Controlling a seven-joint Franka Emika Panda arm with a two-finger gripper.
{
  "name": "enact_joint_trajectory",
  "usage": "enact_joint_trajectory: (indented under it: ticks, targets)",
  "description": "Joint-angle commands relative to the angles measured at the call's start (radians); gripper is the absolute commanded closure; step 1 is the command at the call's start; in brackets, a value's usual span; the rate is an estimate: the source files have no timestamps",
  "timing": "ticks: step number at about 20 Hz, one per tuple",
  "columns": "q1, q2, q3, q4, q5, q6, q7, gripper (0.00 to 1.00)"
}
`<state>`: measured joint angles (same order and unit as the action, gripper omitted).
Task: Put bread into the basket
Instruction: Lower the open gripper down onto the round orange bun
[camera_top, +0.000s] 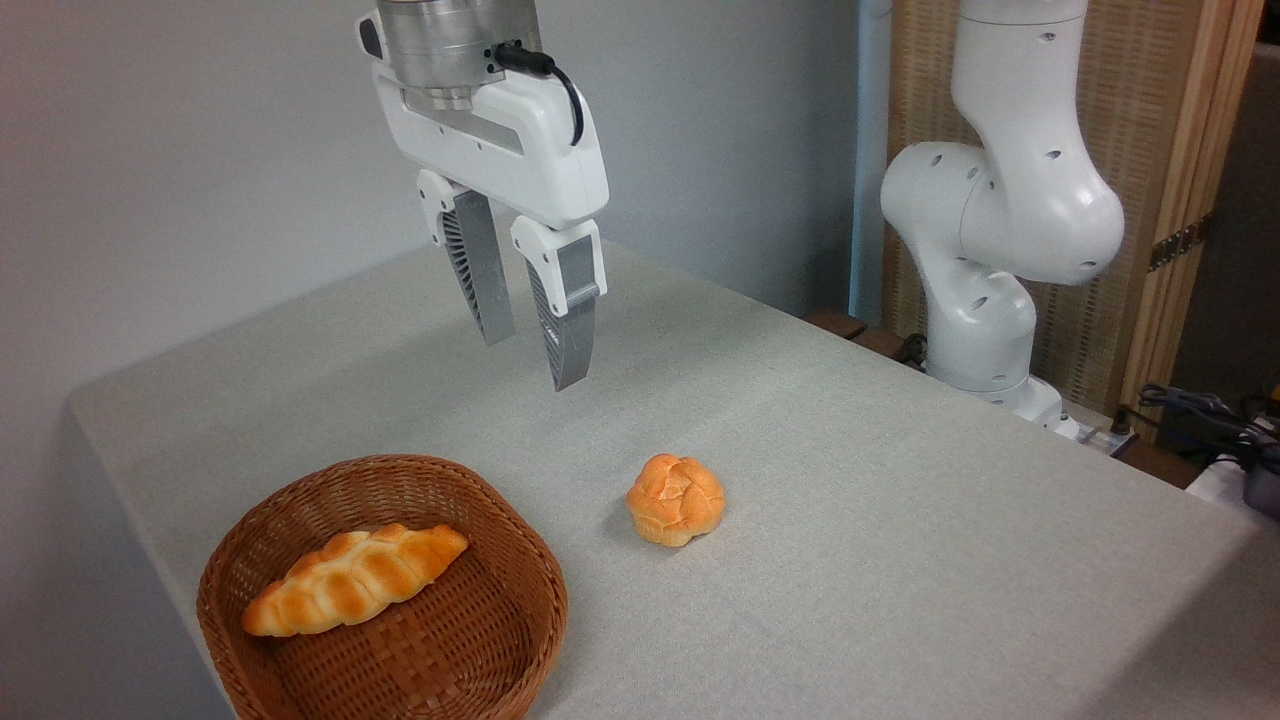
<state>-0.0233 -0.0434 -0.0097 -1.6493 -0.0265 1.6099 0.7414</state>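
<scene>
While the basket (383, 592) at the lower left holds already a long braided loaf (352, 579), the task itself looks not yet started. Above and a little to the right of the basket hangs the gripper (533, 360), high over the table (900, 520), with its jaws apart and nothing between them. Further right, the bread (676, 499), a small round roll with a knotted top, lies on the cloth just beside the basket, not touching it and well below the fingers. To my judgement all steps are left: to come down, to grasp the roll, to carry it leftward and to release it inside.
</scene>
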Motion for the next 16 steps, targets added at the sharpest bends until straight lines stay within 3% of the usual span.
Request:
enact_joint_trajectory:
  ticks: [1,9,16]
  targets:
    - [-0.009,-0.004,0.013,0.000,-0.013,-0.005,-0.002,0.00]
    - [-0.009,-0.004,0.013,-0.004,-0.012,-0.001,0.006,0.00]
    - [-0.012,-0.044,0.013,-0.127,-0.001,0.018,0.023,0.00]
